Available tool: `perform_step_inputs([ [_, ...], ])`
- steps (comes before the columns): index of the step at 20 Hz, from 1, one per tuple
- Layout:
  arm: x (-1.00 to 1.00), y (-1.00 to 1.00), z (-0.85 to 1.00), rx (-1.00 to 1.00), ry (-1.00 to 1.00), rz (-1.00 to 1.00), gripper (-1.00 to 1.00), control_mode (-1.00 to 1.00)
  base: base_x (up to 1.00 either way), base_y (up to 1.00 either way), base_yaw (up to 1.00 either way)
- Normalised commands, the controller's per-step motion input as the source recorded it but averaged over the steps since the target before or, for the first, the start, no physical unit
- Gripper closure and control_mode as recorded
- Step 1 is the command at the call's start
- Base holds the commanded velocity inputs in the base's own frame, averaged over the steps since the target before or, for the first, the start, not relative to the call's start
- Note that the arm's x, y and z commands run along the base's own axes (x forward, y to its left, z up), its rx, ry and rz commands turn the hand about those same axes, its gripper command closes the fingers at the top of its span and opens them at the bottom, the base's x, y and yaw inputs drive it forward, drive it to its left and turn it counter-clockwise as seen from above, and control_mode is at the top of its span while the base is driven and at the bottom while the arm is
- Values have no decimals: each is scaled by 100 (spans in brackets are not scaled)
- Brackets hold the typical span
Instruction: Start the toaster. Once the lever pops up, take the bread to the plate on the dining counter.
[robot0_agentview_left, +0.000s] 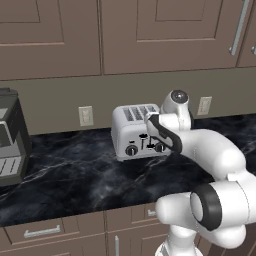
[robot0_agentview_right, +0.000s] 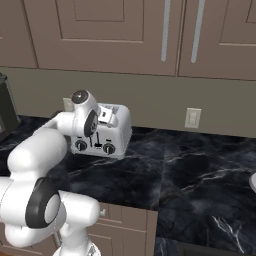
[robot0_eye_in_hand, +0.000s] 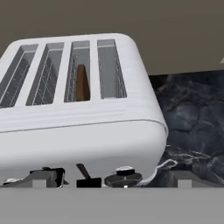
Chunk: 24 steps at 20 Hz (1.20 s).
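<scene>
The silver-grey toaster (robot0_agentview_left: 134, 131) (robot0_agentview_right: 112, 131) (robot0_eye_in_hand: 83, 127) stands at the back of the black marble worktop (robot0_agentview_left: 75, 175), against the wall. The bread (robot0_eye_in_hand: 82, 83), a golden-brown slice, sits low in the third slot from the left in the hand view. My gripper (robot0_eye_in_hand: 113, 179) is open, its two fingertips (robot0_eye_in_hand: 43, 177) spread wide just in front of the toaster's face. A black knob (robot0_eye_in_hand: 123, 178) and a slider lie between them. In the base views the hand (robot0_agentview_left: 165, 132) (robot0_agentview_right: 89, 122) hovers at the toaster's front. The plate and the dining counter are out of view.
A larger dark grey appliance (robot0_agentview_left: 10, 135) (robot0_agentview_right: 4, 107) stands to the toaster's left. Wall outlets (robot0_agentview_left: 86, 116) (robot0_agentview_right: 192, 118) flank the toaster, with taupe upper cabinets (robot0_agentview_left: 150, 35) overhead. Bare worktop (robot0_agentview_right: 200, 170) stretches to the right. A pale sliver (robot0_agentview_right: 253, 182) shows at the right border.
</scene>
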Motion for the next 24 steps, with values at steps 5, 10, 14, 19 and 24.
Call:
perform_step_inputs([
  [5, 0, 1, 3, 0, -11, 0, -100, -100, 0, 0, 0],
  [10, -5, 0, 11, 0, -17, 0, -100, -100, 0, 0, 0],
  [14, -10, 1, 17, 0, -15, 1, -100, -100, 0, 0, 0],
  [19, -11, 7, 24, 0, -8, 0, -100, -100, 0, 0, 0],
  [24, -4, 15, 21, 0, -1, 0, -100, -100, 0, 0, 0],
])
